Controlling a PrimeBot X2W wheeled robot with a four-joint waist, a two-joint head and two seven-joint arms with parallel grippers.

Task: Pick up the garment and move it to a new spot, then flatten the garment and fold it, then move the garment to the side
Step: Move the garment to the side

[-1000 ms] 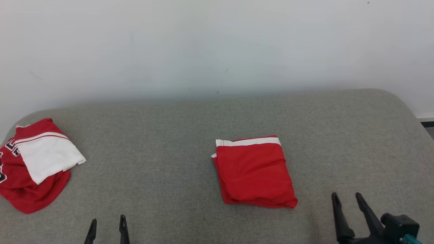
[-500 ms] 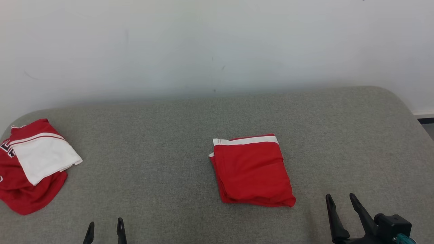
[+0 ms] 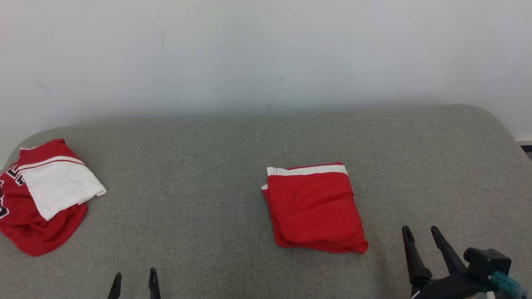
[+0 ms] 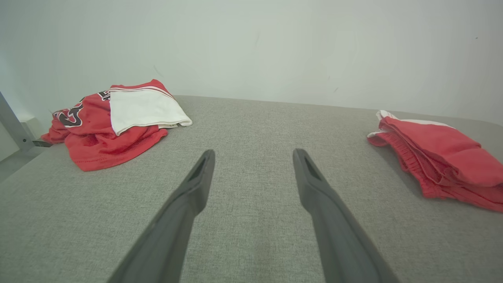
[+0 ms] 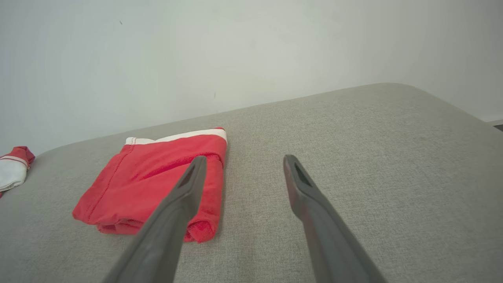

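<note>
Though the garment looks flat overhead — left wrist view bares layers.

Folded red fabric garment with white band lies right of centre on the grey fabric-covered counter, with the crumpled red-and-white jersey well apart at the counter's left end. A white wall stands behind the counter; the right gripper is before and right of the garment.

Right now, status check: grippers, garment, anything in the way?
Open and empty: left gripper, right gripper. Centre: folded red shorts, untouched, not yet aside. Far left: red-and-white jersey, out of the path.
</note>
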